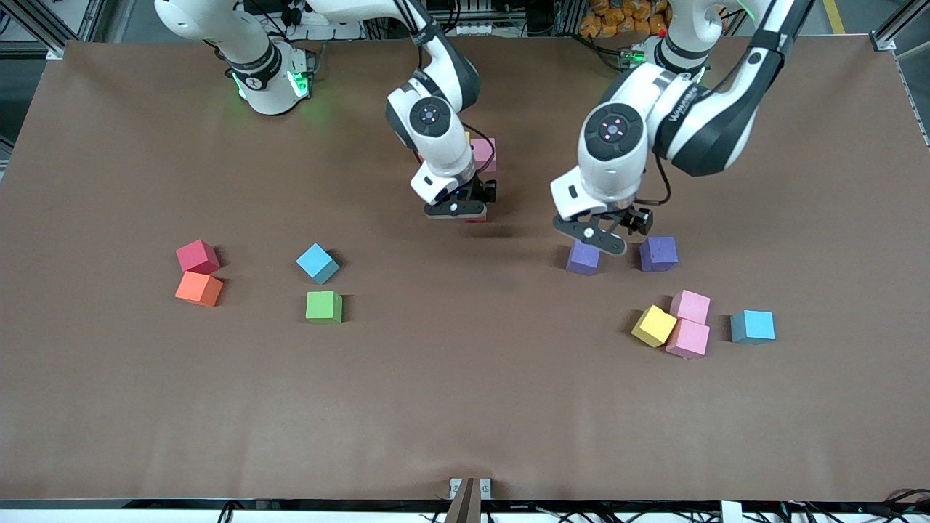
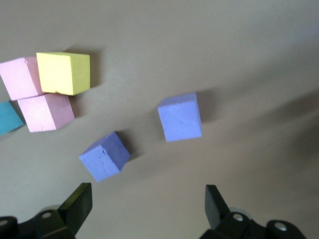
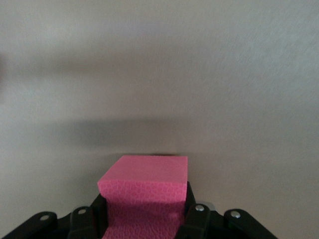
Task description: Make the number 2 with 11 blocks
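My right gripper (image 1: 465,207) is shut on a crimson-pink block (image 3: 144,172), low over the middle of the table; only a red sliver (image 1: 476,217) of it shows in the front view. My left gripper (image 1: 614,231) hangs open over the gap by two purple blocks (image 1: 583,258) (image 1: 659,253), with nothing between its fingers (image 2: 82,199). The left wrist view shows both purple blocks (image 2: 104,155) (image 2: 180,117) just ahead of the jaws. No number 2 shape shows. A pink block (image 1: 484,154) peeks out beside the right arm's wrist, and the arm hides what lies around it.
Toward the right arm's end lie crimson (image 1: 197,256), orange (image 1: 199,288), light blue (image 1: 317,263) and green (image 1: 324,306) blocks. Nearer the front camera than the purple ones sit a yellow block (image 1: 654,325), two pink blocks (image 1: 690,306) (image 1: 687,338) and a light blue one (image 1: 753,326).
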Available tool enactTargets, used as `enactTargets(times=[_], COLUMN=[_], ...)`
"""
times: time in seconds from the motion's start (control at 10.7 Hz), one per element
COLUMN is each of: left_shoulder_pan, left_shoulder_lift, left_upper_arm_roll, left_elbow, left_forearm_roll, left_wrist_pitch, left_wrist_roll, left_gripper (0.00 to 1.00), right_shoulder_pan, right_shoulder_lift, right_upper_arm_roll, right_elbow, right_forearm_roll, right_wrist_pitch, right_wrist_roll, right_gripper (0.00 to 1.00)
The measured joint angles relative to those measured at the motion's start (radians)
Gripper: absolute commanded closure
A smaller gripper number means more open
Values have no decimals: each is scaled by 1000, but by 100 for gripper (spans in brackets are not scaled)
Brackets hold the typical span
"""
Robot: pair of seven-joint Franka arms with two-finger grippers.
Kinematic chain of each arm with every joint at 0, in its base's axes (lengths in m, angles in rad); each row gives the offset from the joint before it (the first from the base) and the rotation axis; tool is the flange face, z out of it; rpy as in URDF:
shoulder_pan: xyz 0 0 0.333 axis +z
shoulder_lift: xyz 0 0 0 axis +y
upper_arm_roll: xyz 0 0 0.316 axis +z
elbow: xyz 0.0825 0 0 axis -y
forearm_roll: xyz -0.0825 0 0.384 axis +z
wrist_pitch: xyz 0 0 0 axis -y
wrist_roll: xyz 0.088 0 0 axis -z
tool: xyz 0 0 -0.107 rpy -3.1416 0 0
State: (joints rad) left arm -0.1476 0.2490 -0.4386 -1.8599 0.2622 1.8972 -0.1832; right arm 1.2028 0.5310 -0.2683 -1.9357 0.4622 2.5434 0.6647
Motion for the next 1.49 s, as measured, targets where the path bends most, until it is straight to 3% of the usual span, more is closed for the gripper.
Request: enactTargets(times=[0.28,0.56,1.49], left_shoulder_pan=[-12,-22,-26], left_shoulder_lift=[89,168,201], left_upper_arm_roll=[17,27,93], left_elbow=[-1,0,-86], left_forearm_roll=[-6,-6,-17], left_wrist_pitch=[157,224,324], left_wrist_roll=[0,0,-1], left_gripper=[0,0,0], right_shoulder_pan=[61,102,158], right_shoulder_lift=[13,19,13], right_upper_arm_roll=[0,-1,-14], right_elbow=[-23,-29,-53], right_forearm_roll=[0,0,-3], right_wrist_pitch=[20,22,49], right_wrist_roll=[43,86,110], right_gripper=[72,73,74])
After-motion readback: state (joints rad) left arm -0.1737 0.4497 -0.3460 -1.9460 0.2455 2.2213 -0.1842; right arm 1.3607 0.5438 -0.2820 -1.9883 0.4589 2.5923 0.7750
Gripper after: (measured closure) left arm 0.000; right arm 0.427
